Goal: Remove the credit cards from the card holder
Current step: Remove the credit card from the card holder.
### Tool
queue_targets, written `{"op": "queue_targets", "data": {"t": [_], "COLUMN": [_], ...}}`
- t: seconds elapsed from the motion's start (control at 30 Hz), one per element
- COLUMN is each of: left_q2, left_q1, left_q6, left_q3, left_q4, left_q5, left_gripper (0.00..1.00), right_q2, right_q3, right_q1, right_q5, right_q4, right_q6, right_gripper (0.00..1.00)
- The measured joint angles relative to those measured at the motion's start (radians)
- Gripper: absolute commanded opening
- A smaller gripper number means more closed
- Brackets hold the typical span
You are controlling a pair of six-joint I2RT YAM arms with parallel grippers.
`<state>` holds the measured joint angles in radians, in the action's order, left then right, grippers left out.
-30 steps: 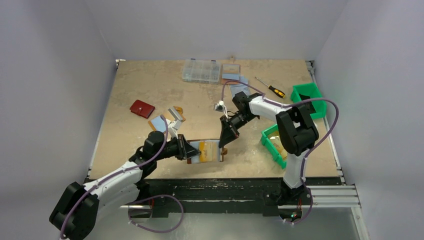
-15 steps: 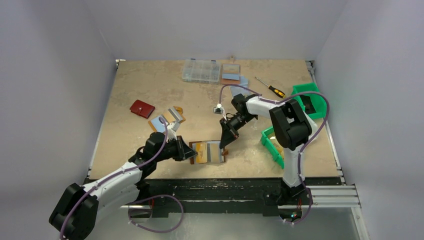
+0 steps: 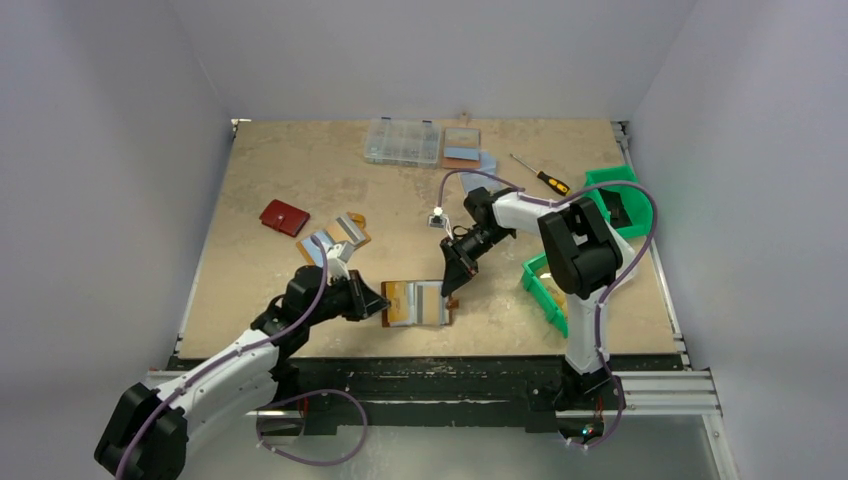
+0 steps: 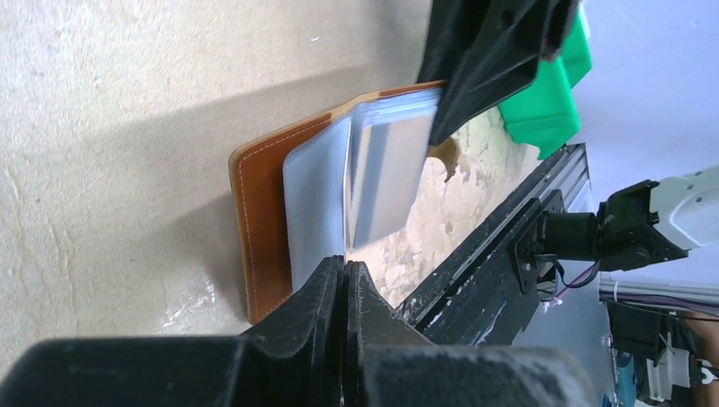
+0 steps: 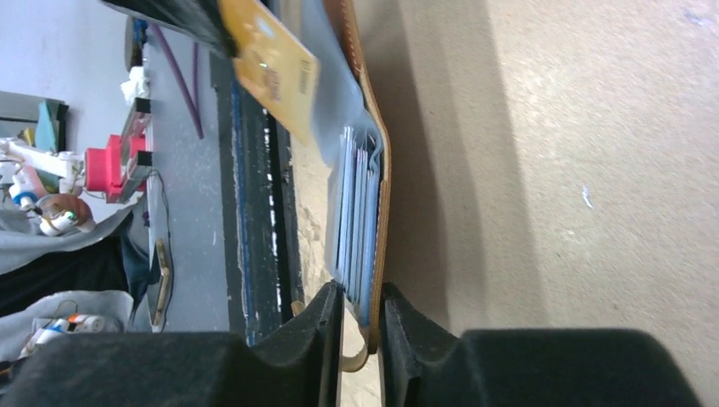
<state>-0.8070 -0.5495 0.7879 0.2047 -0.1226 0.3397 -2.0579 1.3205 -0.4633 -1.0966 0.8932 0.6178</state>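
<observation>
The brown leather card holder (image 3: 425, 303) lies open near the table's front edge, its clear sleeves (image 4: 314, 203) fanned out. My left gripper (image 3: 380, 305) is at the holder's left side, shut on a gold-orange credit card (image 5: 271, 64) that sticks out of the sleeves. In the left wrist view the left gripper (image 4: 346, 270) has its jaws pressed together, and a silvery-grey card (image 4: 386, 178) shows in a sleeve beyond them. My right gripper (image 3: 450, 288) is at the holder's right edge. In its own view the right gripper (image 5: 362, 292) has its fingers on either side of the leather cover (image 5: 379, 170) and the sleeves.
A dark red wallet (image 3: 284, 217) and another holder with a blue card (image 3: 330, 240) lie at the left. A clear organiser box (image 3: 402, 142), a brown holder (image 3: 461, 148) and a screwdriver (image 3: 540, 176) are at the back. Green bins (image 3: 545, 290) (image 3: 612, 188) stand beside the right arm.
The left gripper has drawn a little leftward with the gold card. The holder, bowed up a second ago, now lies flatter. The right gripper has shifted slightly toward the holder's right edge.
</observation>
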Motion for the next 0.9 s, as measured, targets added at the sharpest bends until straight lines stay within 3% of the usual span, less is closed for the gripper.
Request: {"op": "queue_targets", "data": {"t": [0.13,0.23,0.63,0.9], "left_q2": [0.026,0.024,0.000,-0.036], "left_q1": [0.000,0.000,0.000,0.000], "left_q6": [-0.005,-0.004,0.018,0.075], "left_q3": [0.005,0.005,0.005,-0.008], "left_q4": [-0.016,-0.041,-0.206,-0.385], "left_q5": [0.010,0.028,0.100,0.110], "left_gripper": [0.00,0.00,0.00,0.00], "right_q2": [0.000,0.010,0.185,0.379], "right_q3": [0.000,-0.001,-0.009,-0.048], "right_q1": [0.007,0.018,0.053,0.053], "right_q5": [0.057,0.100,0.209,0.138], "right_q4": [-0.029,-0.055,-0.109,-0.087], "right_q6": [-0.031,-0.050,-0.064,0.036], "right_gripper": [0.46,0.52,0.54,0.54]}}
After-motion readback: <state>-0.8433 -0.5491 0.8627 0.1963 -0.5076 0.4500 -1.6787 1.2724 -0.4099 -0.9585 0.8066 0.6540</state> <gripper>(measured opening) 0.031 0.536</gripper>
